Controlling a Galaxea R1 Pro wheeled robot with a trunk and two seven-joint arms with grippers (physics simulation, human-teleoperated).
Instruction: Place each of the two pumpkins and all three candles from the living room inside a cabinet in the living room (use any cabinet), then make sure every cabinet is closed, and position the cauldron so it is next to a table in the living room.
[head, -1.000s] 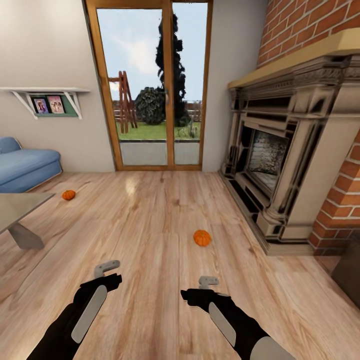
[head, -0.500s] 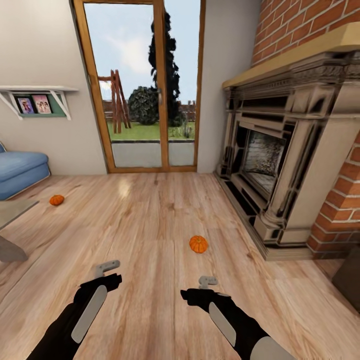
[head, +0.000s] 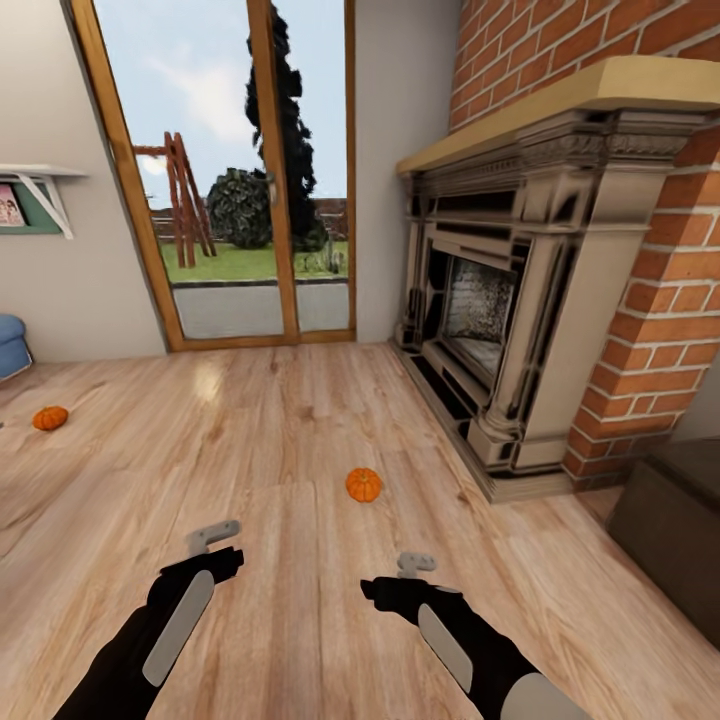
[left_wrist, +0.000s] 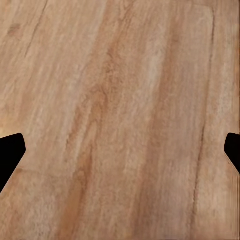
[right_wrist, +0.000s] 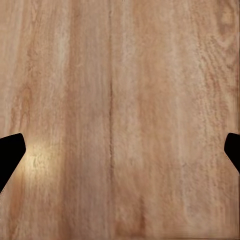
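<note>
Two orange pumpkins lie on the wooden floor. One pumpkin (head: 363, 485) is just ahead of my right gripper (head: 415, 563). The other pumpkin (head: 50, 418) is far off to the left. My left gripper (head: 213, 537) hangs over bare floor, and both grippers are open and empty. In the left wrist view my left gripper (left_wrist: 120, 150) has its black fingertips (left_wrist: 10, 155) wide apart over floorboards. My right gripper (right_wrist: 120, 150) looks the same in the right wrist view. A dark-brown low cabinet (head: 672, 530) stands at the right edge. The candles, cauldron and table are out of view.
An ornate stone fireplace (head: 500, 300) in a brick wall takes up the right side. A glass door (head: 230, 180) with a wooden frame is ahead, left of centre. A blue sofa's corner (head: 10, 345) and a wall shelf (head: 30, 195) sit at the far left.
The camera has turned to the right, so the pumpkins, door and sofa slid left in the picture and the dark cabinet came into view. The table left the view. Both arms hold the same pose.
</note>
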